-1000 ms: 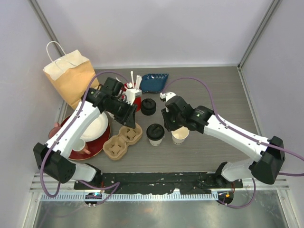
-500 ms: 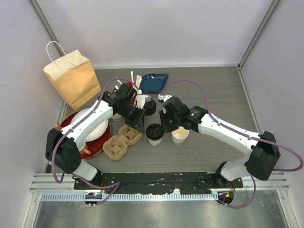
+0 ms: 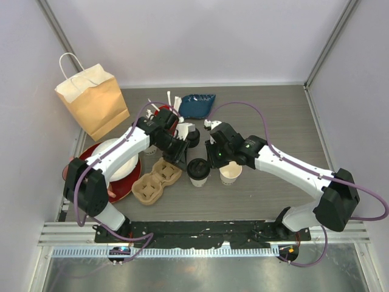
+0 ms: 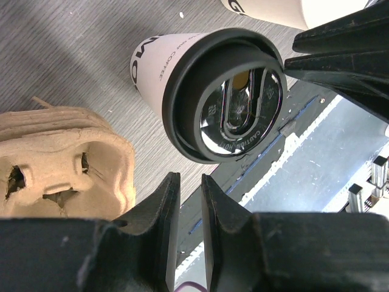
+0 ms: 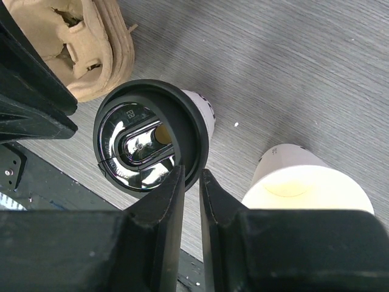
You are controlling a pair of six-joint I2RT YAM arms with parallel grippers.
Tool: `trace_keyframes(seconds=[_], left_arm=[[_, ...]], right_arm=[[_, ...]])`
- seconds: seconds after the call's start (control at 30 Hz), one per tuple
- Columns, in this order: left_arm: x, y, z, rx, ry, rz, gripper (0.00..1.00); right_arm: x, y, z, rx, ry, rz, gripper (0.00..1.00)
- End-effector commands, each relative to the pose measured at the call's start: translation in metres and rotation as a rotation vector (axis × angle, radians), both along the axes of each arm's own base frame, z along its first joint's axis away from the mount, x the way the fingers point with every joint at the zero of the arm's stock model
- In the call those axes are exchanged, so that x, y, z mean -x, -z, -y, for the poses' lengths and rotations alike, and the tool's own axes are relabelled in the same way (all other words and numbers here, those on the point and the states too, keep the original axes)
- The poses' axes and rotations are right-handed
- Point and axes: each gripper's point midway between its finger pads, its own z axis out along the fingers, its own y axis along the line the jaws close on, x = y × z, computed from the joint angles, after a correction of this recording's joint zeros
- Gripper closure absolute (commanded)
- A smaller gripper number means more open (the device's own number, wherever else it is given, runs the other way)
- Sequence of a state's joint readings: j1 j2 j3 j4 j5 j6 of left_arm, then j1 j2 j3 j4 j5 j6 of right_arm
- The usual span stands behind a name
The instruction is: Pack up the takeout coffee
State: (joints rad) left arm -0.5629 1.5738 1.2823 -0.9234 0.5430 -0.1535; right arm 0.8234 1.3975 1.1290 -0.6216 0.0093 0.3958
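Top view: a cream-white paper cup with a round black plastic sip lid point(image 3: 198, 169) stands upright on the grey table point(image 3: 273, 115), between the 2 arms. It is just beside the brown moulded-pulp cup carrier point(image 3: 157, 181), not yet in a well. A lidless cream paper cup point(image 3: 231, 173) stands at its other side. A second black lid point(image 3: 193, 139) shows farther back, partly under the left arm. The brown paper bag with white handles point(image 3: 91, 103) stands well apart at the back left.

Left wrist view: the left gripper point(image 4: 189, 176) has its jaws a slit apart with nothing between them, short of the lid.

Right wrist view: the right gripper point(image 5: 189, 170) shows the same slit, tips at the lid's rim. I cannot tell whether they nip it.

The cup looks light and thin-walled, so easily crushed. The glossy lid could slip or pop off. Hold the wall just under the lid, gently, and keep it upright.
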Motion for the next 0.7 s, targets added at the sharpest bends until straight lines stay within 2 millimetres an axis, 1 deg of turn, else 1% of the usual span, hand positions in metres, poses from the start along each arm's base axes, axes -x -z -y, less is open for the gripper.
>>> trace_keyframes(seconds=[0.0, 0.1, 0.13, 0.2, 0.23, 0.33, 0.37, 0.5, 0.67], left_arm=[[-0.004, -0.009, 0.007, 0.039, 0.006, 0.037, 0.76], [-0.005, -0.006, 0.007, 0.033, 0.004, 0.032, 0.76], [-0.005, -0.005, 0.007, 0.029, 0.001, 0.030, 0.76], [-0.006, -0.004, 0.009, 0.031, -0.001, 0.027, 0.76], [-0.005, -0.005, 0.010, 0.037, 0.003, 0.027, 0.76], [-0.005, -0.005, 0.013, 0.039, 0.009, 0.032, 0.76], [-0.004, -0.003, 0.014, 0.036, 0.013, 0.024, 0.76], [-0.002, 0.000, 0.015, 0.032, 0.019, 0.013, 0.75], [-0.002, -0.002, 0.015, 0.036, 0.019, 0.018, 0.75]], right_arm=[[-0.003, -0.021, 0.006, -0.038, 0.028, 0.045, 0.79], [-0.004, -0.018, 0.008, -0.028, 0.034, 0.040, 0.79], [-0.003, -0.012, 0.010, -0.014, 0.035, 0.027, 0.79], [-0.002, -0.006, 0.010, -0.008, 0.033, 0.015, 0.79], [-0.001, -0.002, 0.010, -0.002, 0.028, 0.005, 0.79], [-0.004, -0.001, 0.006, -0.016, 0.026, 0.011, 0.78], [0.000, 0.002, 0.000, -0.030, 0.003, -0.011, 0.78], [0.000, 0.004, -0.002, -0.029, -0.009, -0.021, 0.79], [0.001, -0.003, -0.001, -0.045, -0.003, -0.007, 0.79]])
